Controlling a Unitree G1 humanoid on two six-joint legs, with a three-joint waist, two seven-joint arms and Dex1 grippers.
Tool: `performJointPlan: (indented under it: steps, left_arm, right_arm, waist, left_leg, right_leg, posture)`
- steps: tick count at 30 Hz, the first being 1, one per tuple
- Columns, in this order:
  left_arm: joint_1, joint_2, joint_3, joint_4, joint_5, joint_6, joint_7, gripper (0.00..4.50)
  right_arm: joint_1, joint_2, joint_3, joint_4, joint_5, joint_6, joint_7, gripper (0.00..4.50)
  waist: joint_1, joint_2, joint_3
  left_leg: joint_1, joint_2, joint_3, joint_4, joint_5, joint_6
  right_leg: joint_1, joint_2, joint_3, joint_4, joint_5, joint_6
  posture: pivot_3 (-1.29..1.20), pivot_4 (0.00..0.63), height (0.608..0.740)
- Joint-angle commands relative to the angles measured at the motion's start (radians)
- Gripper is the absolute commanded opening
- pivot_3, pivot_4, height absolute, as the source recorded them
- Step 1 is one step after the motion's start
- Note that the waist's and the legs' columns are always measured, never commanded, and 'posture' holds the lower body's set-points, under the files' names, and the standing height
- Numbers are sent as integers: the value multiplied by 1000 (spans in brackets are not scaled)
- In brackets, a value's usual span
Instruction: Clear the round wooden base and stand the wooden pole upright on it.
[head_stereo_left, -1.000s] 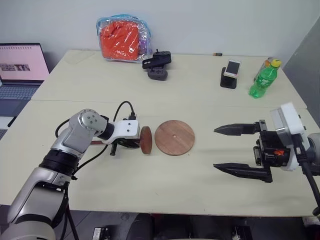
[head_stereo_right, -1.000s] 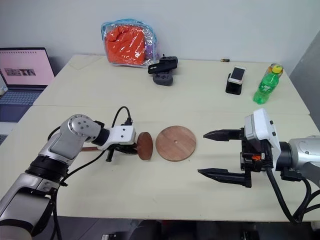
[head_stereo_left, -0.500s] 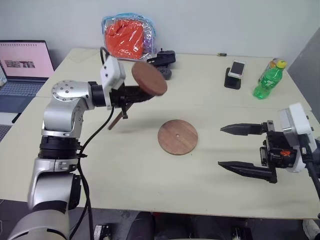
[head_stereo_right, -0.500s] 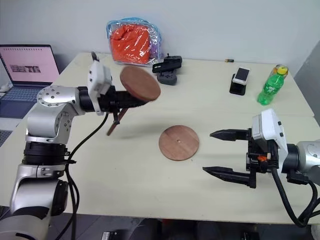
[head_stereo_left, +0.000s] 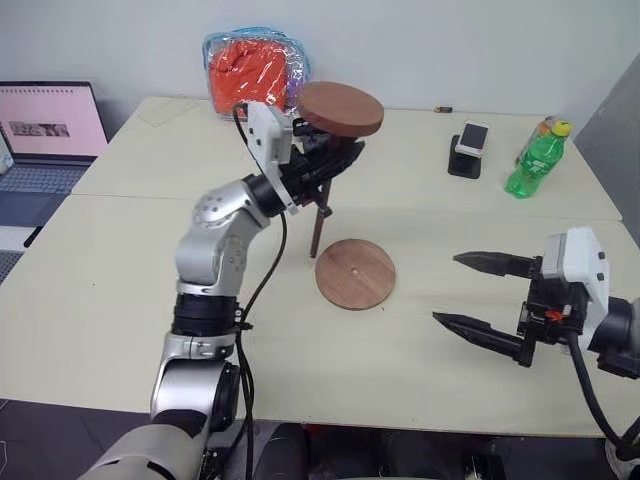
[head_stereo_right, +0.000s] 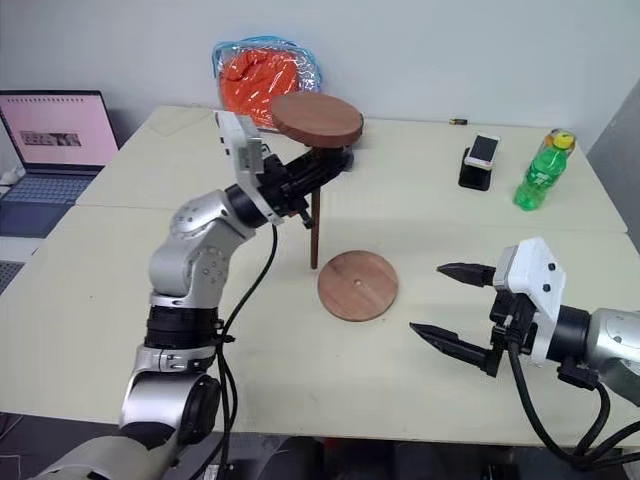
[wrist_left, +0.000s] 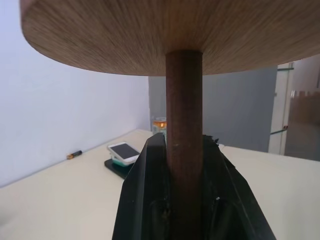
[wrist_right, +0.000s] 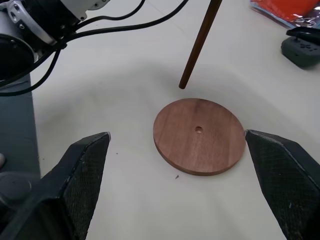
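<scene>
Since a second ago we have lifted the wooden pole (head_stereo_left: 319, 215) off the table and swung it toward the middle: it lay flat beside the round wooden base (head_stereo_left: 354, 273) then, and now it hangs nearly upright in the air with its disc end on top. Our left gripper (head_stereo_left: 322, 172) is clamped on the rod just under that disc, the black fingers (wrist_left: 145, 195) pressed against both sides of it. The disc's rim is cut off by the left wrist view's frame, and the rod stays visible between the fingers. The rod's free lower end hovers just beside the base's far-left edge, not over the centre hole. The base lies flat and bare on the table (head_stereo_left: 120, 290). Our right gripper (head_stereo_left: 483, 297) waits to the right of the base, fingers spread wide apart and holding nothing; its fingertips are visible in the right wrist view.
</scene>
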Motion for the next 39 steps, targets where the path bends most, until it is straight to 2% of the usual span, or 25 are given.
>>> performJointPlan:
  steps: [1,14,30,39]
  left_arm:
    - [13,-45,-13,-44,-23,-27,39,289]
    - [53,-94,-57,-75,-3,-91,68,289]
    - [46,-198,-77,1,1,-182,127,289]
    - [69,-202,-91,19,21,-233,131,289]
  right_arm:
    - [40,17,-28,-62,1,-1,-59,4500]
    - [81,75,52,-130,-37,-17,-217,4500]
    - [88,89,129,-151,-142,-49,-253,4500]
    - [83,100,128,-167,-95,-44,-254,4500]
  waist:
    - [3,0,0]
    - [8,0,0]
    - [8,0,0]
    - [8,0,0]
  left_leg:
    - [0,0,0,0,0,0]
    - [1,0,2,0,0,0]
    - [1,-1,2,0,0,0]
    - [1,-1,2,0,0,0]
  right_leg:
    - [0,0,0,0,0,0]
    - [0,0,2,0,1,1]
    - [0,1,2,-1,1,1]
    - [0,1,2,-1,1,1]
  posture:
    - [0,150,740]
    - [0,150,740]
    - [0,150,740]
    - [0,150,740]
